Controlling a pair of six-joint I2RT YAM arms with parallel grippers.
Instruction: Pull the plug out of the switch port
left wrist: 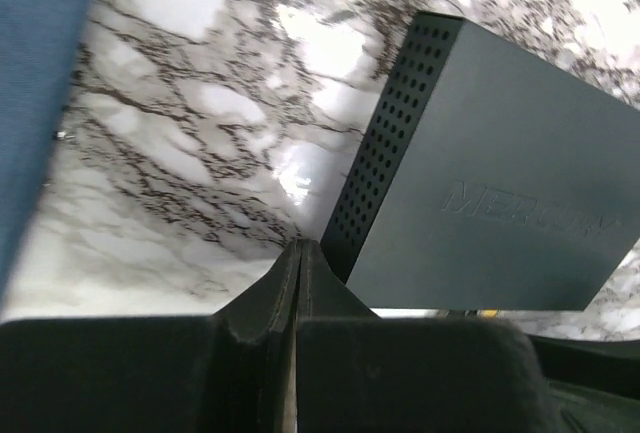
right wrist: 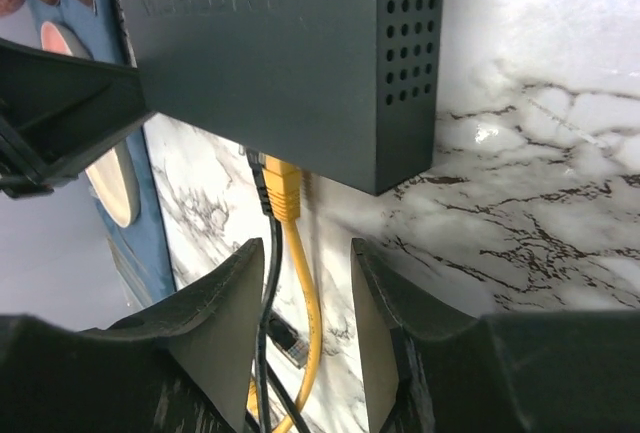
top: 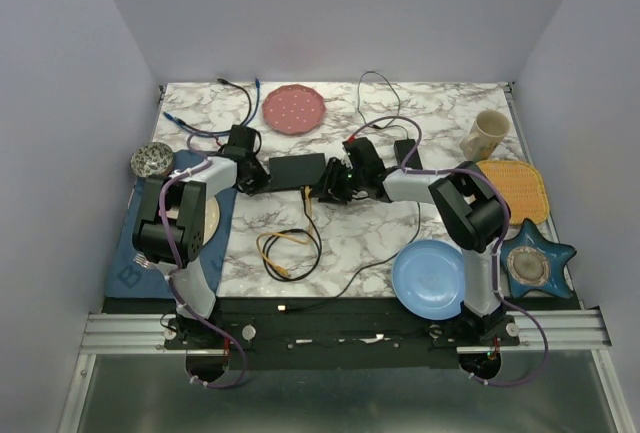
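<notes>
The switch [top: 297,170] is a flat black box lying mid-table. A yellow plug [right wrist: 283,188] sits in a port on its near edge, beside a black cable [right wrist: 268,253]. From the plug, the yellow cable [top: 283,242] loops toward the front. My right gripper [right wrist: 305,263] is open just short of the plug, and the yellow and black cables run between its fingers [right wrist: 225,298]. It reaches in from the switch's right end [top: 330,185]. My left gripper [left wrist: 300,248] is shut on nothing, its tips at the corner of the switch's [left wrist: 500,183] perforated left side [top: 255,178].
A pink plate [top: 294,108] and a beige mug [top: 486,134] stand at the back. At the right are an orange mat [top: 515,188], a star dish [top: 537,263] and a blue plate [top: 430,278]. A blue mat [top: 150,223] lies on the left. A power brick [top: 405,151] sits behind the right arm.
</notes>
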